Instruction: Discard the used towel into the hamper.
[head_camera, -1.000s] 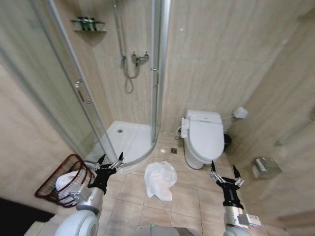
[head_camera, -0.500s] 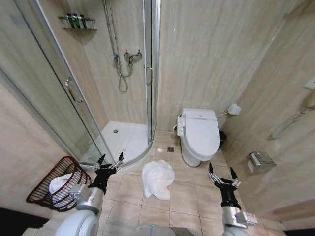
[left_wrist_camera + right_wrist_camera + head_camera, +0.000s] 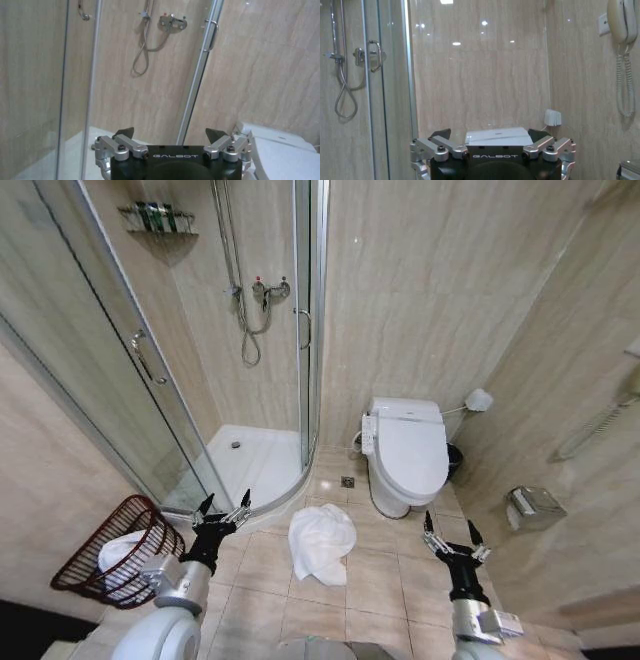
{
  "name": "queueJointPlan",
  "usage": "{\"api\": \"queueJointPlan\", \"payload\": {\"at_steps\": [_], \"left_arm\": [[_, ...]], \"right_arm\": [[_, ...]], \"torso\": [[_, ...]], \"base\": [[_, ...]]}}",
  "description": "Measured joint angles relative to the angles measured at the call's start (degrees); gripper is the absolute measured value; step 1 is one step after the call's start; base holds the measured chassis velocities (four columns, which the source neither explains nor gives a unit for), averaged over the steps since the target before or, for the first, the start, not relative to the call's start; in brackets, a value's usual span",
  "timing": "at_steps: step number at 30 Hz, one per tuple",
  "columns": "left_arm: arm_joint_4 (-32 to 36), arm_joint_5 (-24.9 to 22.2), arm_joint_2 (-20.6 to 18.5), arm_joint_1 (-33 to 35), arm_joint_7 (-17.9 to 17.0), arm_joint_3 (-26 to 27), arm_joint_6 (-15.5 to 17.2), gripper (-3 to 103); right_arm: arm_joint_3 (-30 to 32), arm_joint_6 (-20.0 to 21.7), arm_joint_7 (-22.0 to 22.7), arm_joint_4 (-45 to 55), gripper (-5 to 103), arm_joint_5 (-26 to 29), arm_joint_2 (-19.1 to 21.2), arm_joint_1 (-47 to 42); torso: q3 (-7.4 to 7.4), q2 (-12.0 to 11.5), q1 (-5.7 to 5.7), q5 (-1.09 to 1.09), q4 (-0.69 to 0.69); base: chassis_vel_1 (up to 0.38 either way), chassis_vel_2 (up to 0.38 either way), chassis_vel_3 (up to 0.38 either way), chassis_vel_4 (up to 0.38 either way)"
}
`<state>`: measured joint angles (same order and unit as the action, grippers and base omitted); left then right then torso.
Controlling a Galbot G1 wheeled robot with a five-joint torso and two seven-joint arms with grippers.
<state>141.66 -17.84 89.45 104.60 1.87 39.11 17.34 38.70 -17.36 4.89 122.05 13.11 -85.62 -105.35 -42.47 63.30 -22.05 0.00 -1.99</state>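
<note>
White towel (image 3: 321,542) lies crumpled on the floor between both raised, empty grippers, left (image 3: 222,511) and right (image 3: 449,533), fingers spread for approach; hamper (image 3: 103,556) stands beyond the left fingers.

White towel (image 3: 320,542) crumpled on floor tiles between open, empty left gripper (image 3: 222,509) and right gripper (image 3: 447,529); hamper (image 3: 110,552) far left.

Open tile runs from the left gripper (image 3: 225,508) at seven o'clock across to the right gripper (image 3: 449,534) at five, both spread wide, nothing held. The towel (image 3: 320,541) lies in a heap between them. Toilet (image 3: 408,454) blocks three o'clock, shower glass (image 3: 150,410) walls off ten, hamper (image 3: 85,557) crowds eight, mouth open.
</note>
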Motion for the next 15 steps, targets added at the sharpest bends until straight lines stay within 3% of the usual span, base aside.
{"api": "queueJointPlan", "payload": {"at_steps": [15], "left_arm": [[0.0,0.0,0.0,0.0,0.0,0.0,0.0,97]], "right_arm": [[0.2,0.0,0.1,-0.1,100,0.5,0.2,0.2]], "torso": [[2.42,-4.4,1.94,0.00,0.00]], "base": [[0.024,0.028,0.026,0.023]]}}
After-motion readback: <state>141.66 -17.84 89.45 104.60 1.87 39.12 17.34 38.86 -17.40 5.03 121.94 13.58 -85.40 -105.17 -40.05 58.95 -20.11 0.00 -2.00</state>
